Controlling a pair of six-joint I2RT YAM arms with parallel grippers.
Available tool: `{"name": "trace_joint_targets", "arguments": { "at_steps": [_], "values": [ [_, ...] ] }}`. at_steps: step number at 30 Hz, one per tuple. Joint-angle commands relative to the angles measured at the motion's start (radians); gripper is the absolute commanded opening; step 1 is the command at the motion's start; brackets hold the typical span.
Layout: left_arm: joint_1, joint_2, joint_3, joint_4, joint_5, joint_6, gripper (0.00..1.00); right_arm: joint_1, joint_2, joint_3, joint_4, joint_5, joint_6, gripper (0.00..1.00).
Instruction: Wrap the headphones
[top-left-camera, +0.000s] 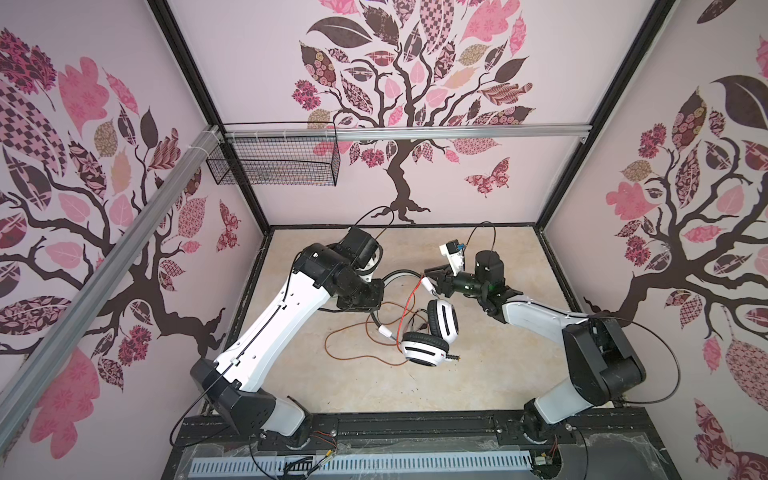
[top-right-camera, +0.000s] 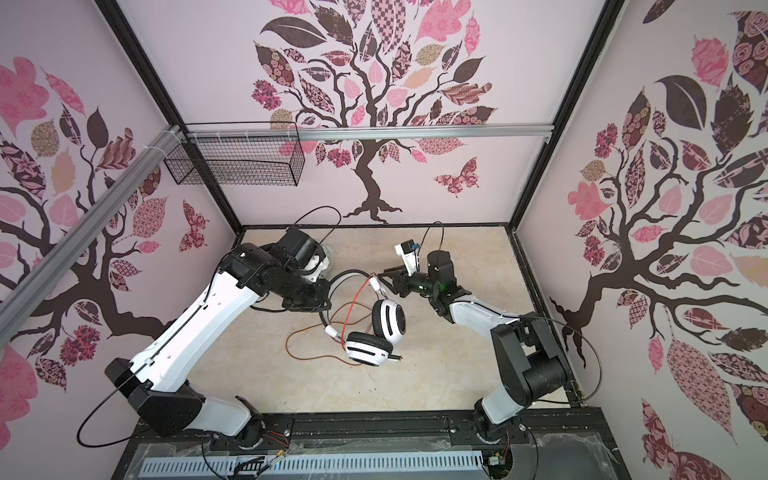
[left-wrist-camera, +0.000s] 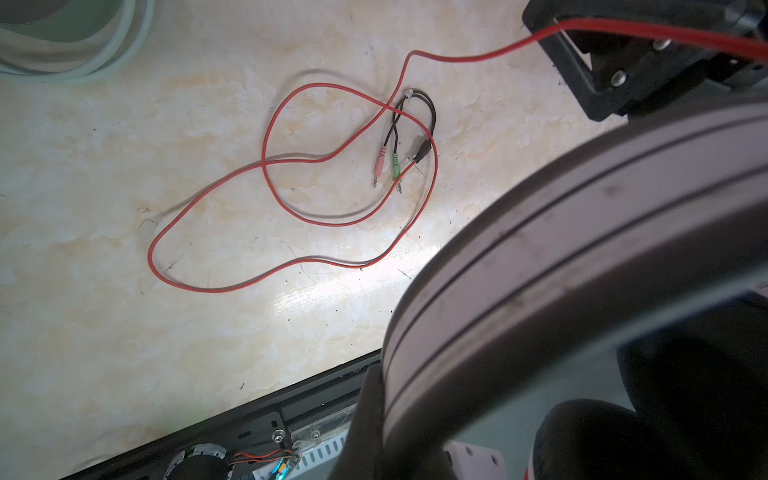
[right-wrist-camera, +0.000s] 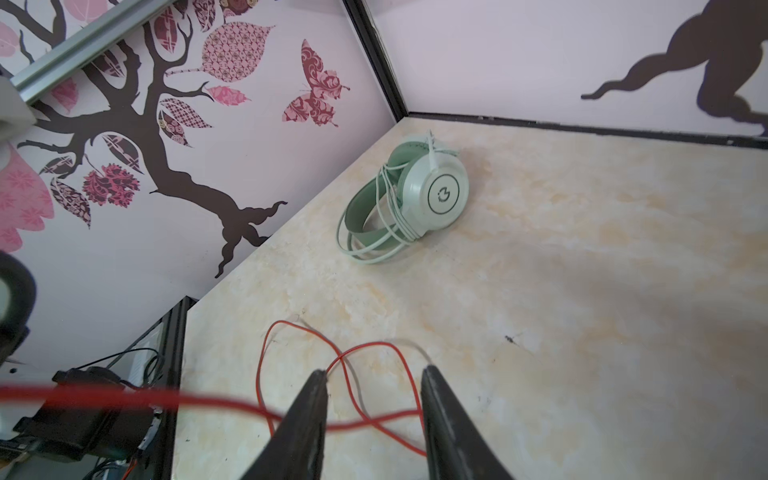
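The white-and-black headphones hang above mid-table in both top views, with their cups (top-left-camera: 432, 332) (top-right-camera: 382, 332) side by side. My left gripper (top-left-camera: 376, 291) is shut on their thin band (left-wrist-camera: 582, 232). Their orange-red cord (top-left-camera: 332, 345) (left-wrist-camera: 266, 137) loops loosely on the table and ends in pink and green plugs (left-wrist-camera: 386, 164). One strand rises past my right gripper (top-left-camera: 430, 279) (right-wrist-camera: 374, 372). Its jaws stand open, with the cord crossing beside its fingers. The mint-green headphones (right-wrist-camera: 432, 199) lie near the back left corner with their pale cord coiled round them.
A black wire basket (top-left-camera: 276, 160) hangs on the back wall at the left. A black rail (top-left-camera: 415, 428) runs along the table's front edge. Walls close in the table (top-left-camera: 478, 374) on three sides.
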Motion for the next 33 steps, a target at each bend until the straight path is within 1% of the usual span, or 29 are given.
{"name": "trace_joint_targets", "arguments": {
  "at_steps": [1,4,6,7,8,9,12,14,15,18,20,23,28,31,32,33],
  "values": [
    [0.009,-0.024,0.010,0.058,0.061,-0.020,0.00,0.005,-0.003,0.078,0.014,0.006,0.028,0.00],
    [0.012,-0.025,0.009,0.054,0.061,-0.018,0.00,0.005,-0.049,0.091,-0.050,0.096,0.011,0.00],
    [0.014,-0.030,0.008,0.052,0.059,-0.014,0.00,0.003,-0.094,0.065,-0.083,0.175,-0.003,0.00],
    [0.015,-0.032,0.008,0.050,0.058,-0.012,0.00,0.003,-0.119,0.048,-0.096,0.217,-0.007,0.10],
    [0.020,-0.033,0.008,0.049,0.058,-0.010,0.00,0.003,-0.145,0.019,-0.106,0.261,-0.009,0.34],
    [0.024,-0.033,0.008,0.046,0.057,-0.010,0.00,0.001,-0.180,-0.021,-0.104,0.291,-0.011,0.48],
    [0.033,-0.035,0.005,0.043,0.066,-0.006,0.00,-0.002,-0.276,-0.153,-0.072,0.319,-0.019,0.63],
    [0.036,-0.036,0.005,0.045,0.073,-0.001,0.00,-0.001,-0.332,-0.267,0.033,0.289,0.014,0.69],
    [0.038,-0.037,0.004,0.045,0.076,0.000,0.00,-0.001,-0.353,-0.328,0.097,0.253,0.033,0.70],
    [0.040,-0.037,0.002,0.051,0.085,0.002,0.00,-0.002,-0.362,-0.433,0.229,0.141,0.066,0.72],
    [0.041,-0.037,-0.004,0.056,0.093,0.001,0.00,-0.001,-0.328,-0.454,0.294,0.073,0.074,0.73],
    [0.040,-0.037,-0.009,0.060,0.099,-0.001,0.00,0.006,-0.236,-0.407,0.334,0.018,0.077,0.73],
    [0.041,-0.041,-0.007,0.060,0.100,-0.004,0.00,0.031,-0.062,-0.257,0.422,-0.025,0.134,0.70],
    [0.042,-0.041,-0.005,0.059,0.103,-0.006,0.00,0.062,0.012,-0.154,0.421,-0.034,0.144,0.65],
    [0.043,-0.039,-0.003,0.060,0.106,-0.006,0.00,0.068,0.027,-0.126,0.415,-0.032,0.142,0.61],
    [0.043,-0.038,-0.003,0.060,0.108,-0.006,0.00,0.071,0.036,-0.103,0.409,-0.028,0.144,0.48]
  ]
}}
